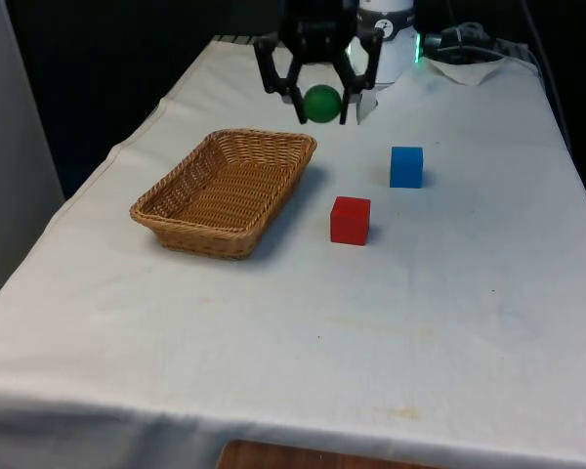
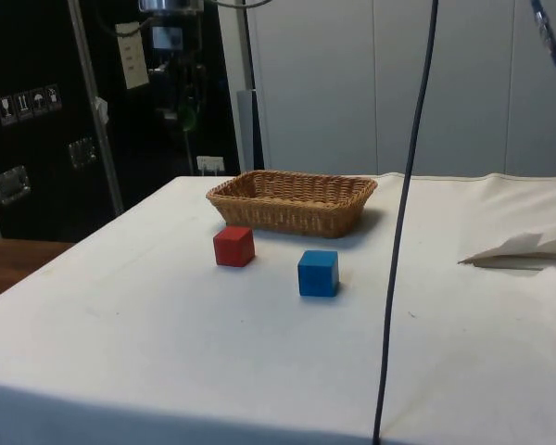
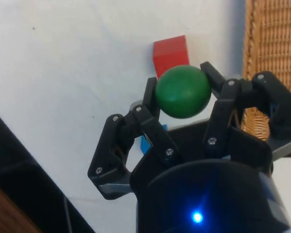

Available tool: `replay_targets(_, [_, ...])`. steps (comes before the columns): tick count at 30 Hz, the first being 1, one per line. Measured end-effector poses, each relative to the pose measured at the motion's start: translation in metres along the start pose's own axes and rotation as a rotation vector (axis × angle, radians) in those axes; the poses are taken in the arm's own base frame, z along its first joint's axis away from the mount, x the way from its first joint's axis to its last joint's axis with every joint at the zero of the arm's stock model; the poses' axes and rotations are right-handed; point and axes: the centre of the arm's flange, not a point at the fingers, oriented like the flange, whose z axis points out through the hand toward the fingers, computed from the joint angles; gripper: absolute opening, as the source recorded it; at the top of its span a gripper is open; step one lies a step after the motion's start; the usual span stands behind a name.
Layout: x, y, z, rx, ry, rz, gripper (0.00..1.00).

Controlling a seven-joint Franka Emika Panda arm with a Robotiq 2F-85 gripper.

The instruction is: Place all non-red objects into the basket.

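**Op:** Red cube point(image 1: 351, 219) sits closest to the front cam, on the white cloth point(image 1: 273, 362). Blue cube point(image 1: 406, 166) just past it, toward the front view's right, the two apart. Wicker basket point(image 1: 176, 210) lies on the front view's left, nothing in it that I can see.

**Obs:** And the gripper?

**Op:** Gripper point(image 1: 321, 103) is up in the air at the far end, above the cloth, fingers clamped on the green ball point(image 1: 322, 104). From the front it's off the basket's far corner, not over the middle.

**Obs:** Wrist cam agree?

**Op:** Yep. Wrist cam shows the ball point(image 3: 183, 91) pinched between both fingertips point(image 3: 150, 94), contact on each side. Front cam can't give me that close a look. Red cube point(image 3: 170, 55) and basket edge point(image 3: 271, 48) show below the ball.

**Obs:** Side cam?

**Op:** Side cam gives the height: ball point(image 2: 187, 115) hangs well above the basket point(image 2: 292, 215), against dark cabinets. Red cube point(image 2: 233, 247) and blue cube point(image 2: 318, 273) near the basket, not touching it.
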Motion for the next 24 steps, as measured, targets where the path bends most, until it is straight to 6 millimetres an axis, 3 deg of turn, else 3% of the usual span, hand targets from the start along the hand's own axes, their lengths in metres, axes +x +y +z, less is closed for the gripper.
replay_targets(24, [-0.019, 0.071, -0.003, -0.046, -0.013, 0.012, 0.0])
